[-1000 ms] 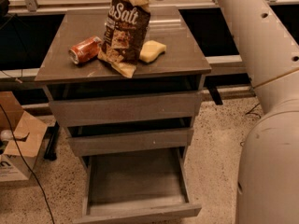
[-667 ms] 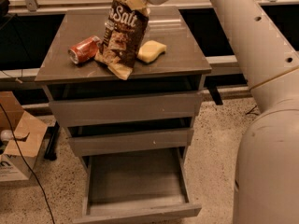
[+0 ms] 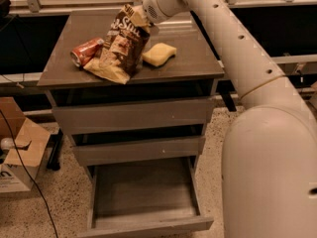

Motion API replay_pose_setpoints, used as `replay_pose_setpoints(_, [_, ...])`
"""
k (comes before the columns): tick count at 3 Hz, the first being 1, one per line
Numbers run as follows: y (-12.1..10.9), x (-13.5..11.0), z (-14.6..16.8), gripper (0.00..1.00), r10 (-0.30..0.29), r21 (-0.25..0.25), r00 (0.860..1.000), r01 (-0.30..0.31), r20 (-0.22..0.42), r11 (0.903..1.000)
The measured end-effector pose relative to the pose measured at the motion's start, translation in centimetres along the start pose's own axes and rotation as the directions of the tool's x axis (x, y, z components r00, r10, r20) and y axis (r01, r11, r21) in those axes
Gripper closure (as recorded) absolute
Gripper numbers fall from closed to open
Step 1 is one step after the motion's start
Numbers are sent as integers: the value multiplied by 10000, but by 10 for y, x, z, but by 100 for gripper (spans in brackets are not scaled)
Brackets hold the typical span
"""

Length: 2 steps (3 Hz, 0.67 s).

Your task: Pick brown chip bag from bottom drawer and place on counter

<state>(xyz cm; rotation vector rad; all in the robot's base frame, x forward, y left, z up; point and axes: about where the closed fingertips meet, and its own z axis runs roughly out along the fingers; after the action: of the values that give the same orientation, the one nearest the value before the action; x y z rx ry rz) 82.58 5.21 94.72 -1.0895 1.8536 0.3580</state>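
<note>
Bag [image 3: 120, 47]: I see it on the counter, left of centre, standing tilted. Its tan bottom end is spread on the top towards the near left. Its upper end leans to the far right, up against the gripper. White script shows on the dark brown face.
Gripper [image 3: 142, 18]: it is at the bag's upper end, above the far middle of the counter. From here I cannot tell whether it grips the bag or is clear of it; the bag's top covers that spot.
Arm [image 3: 225, 41]: white, it reaches in from the near right and crosses over the right far corner of the counter.
Counter [image 3: 190, 61]: glossy grey-brown top; its right part is bare and shows a light reflection near the far edge.
Can [image 3: 85, 51]: red, it lies on its side just left of the bag and looks to touch it.
Sponge [image 3: 159, 54]: yellow, it lies flat just right of the bag, near the middle of the counter.
Bottom drawer [image 3: 148, 225]: pulled out towards me, and I see only its grey floor inside.
Middle drawer [image 3: 138, 150]: slightly out, with a dark gap above it.
Top drawer [image 3: 133, 114]: nearly closed, with a dark gap under the counter.
Box [image 3: 22, 152]: brown cardboard with open flaps, on the speckled floor to the left of the cabinet.
Cable [image 3: 21, 168]: black, it runs across the floor past the box.
</note>
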Motion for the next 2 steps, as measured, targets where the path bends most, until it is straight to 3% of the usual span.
replay_pose_setpoints(2, [-25, 5, 45, 35, -73, 163, 10000, 73, -24, 9998])
